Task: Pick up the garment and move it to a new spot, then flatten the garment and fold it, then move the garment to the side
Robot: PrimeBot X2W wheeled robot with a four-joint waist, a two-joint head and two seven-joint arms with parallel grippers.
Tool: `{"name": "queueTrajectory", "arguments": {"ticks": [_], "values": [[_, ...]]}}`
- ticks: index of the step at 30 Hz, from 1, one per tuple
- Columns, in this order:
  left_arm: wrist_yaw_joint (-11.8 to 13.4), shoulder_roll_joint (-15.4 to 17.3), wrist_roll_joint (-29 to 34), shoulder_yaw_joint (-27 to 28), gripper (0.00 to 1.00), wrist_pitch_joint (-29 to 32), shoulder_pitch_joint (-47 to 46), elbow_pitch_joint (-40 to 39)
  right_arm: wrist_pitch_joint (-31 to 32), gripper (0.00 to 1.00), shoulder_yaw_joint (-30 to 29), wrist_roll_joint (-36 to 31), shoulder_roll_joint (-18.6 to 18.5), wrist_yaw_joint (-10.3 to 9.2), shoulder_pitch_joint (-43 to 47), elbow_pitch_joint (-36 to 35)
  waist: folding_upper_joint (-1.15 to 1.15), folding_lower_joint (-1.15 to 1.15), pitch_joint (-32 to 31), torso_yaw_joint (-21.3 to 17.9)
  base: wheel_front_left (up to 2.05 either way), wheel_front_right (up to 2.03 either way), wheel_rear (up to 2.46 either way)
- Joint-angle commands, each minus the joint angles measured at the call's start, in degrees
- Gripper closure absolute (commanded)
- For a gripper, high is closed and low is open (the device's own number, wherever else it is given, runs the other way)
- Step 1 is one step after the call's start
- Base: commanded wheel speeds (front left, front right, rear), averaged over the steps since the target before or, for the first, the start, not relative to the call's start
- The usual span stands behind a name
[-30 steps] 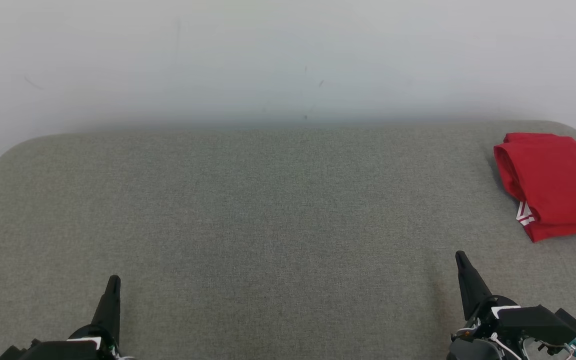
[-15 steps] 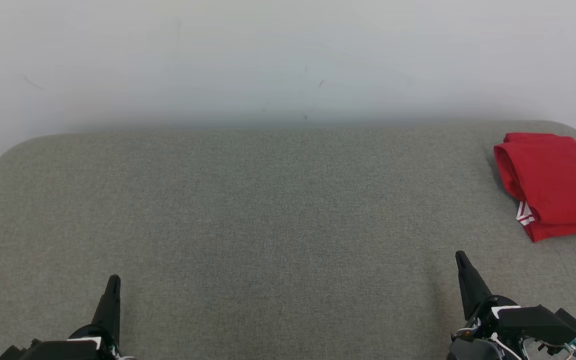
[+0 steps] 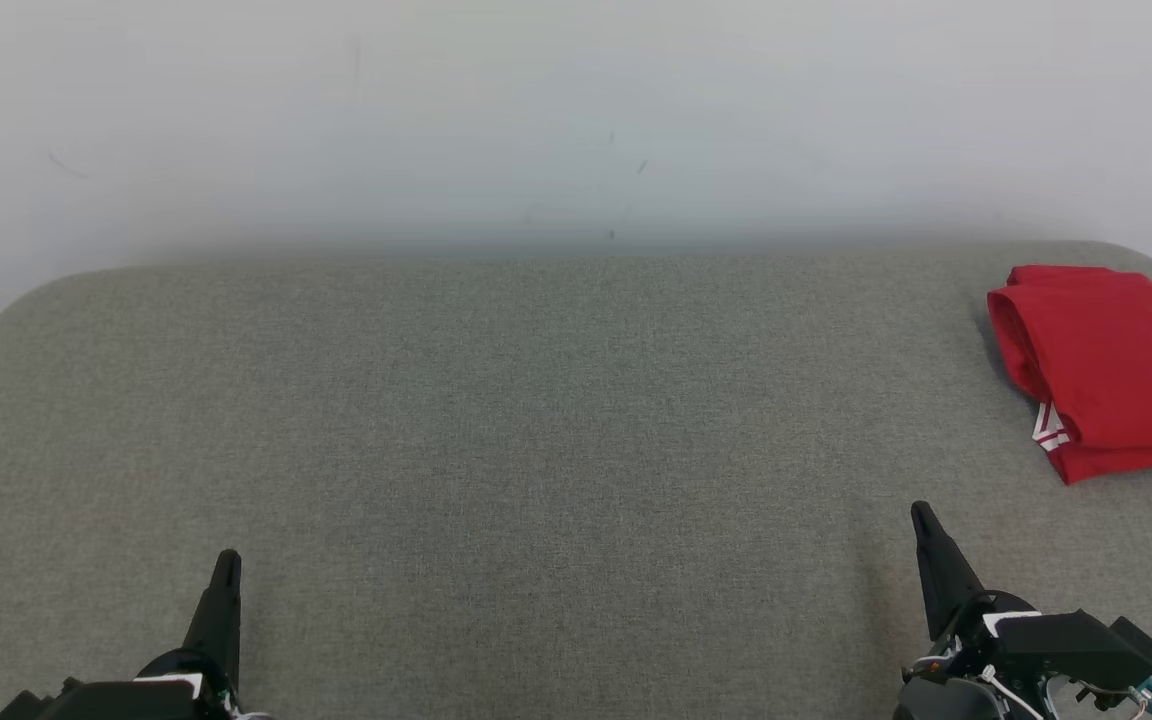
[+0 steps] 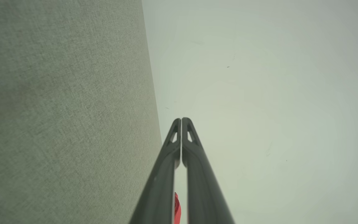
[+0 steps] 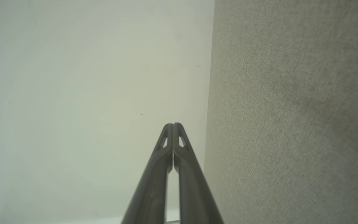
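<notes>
A folded red garment (image 3: 1111,370) lies on the grey fabric surface's (image 3: 536,420) far-right corner.

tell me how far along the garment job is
Done, it seems: the red garment lies folded at the right end of the grey surface. In hand: nothing; the left jaws and right jaws are shut and empty, well apart from it. Left: nothing that the views show.

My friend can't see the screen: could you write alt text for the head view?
A folded red garment lies far right on a grey fabric surface. The left gripper and right gripper, both shut, point up from the bottom corners, holding nothing.
</notes>
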Motion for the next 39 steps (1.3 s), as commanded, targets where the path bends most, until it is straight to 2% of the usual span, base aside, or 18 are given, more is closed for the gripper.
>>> {"name": "queueTrajectory", "arguments": {"ticks": [1,39], "values": [[0.08,-0.08,-0.24,0.13,1.0,0.03,-0.43,-0.15,0.18,1.0,-0.01,0.09,0.25,-0.12,-0.22,-0.13,0.0,0.0,0.0,0.0,0.0,0.0,0.0],[0.08,-0.08,-0.25,0.12,1.0,0.02,-0.41,-0.15,0.17,1.0,0.01,0.09,0.25,-0.12,-0.21,-0.13,0.0,0.0,0.0,0.0,0.0,0.0,0.0]]}}
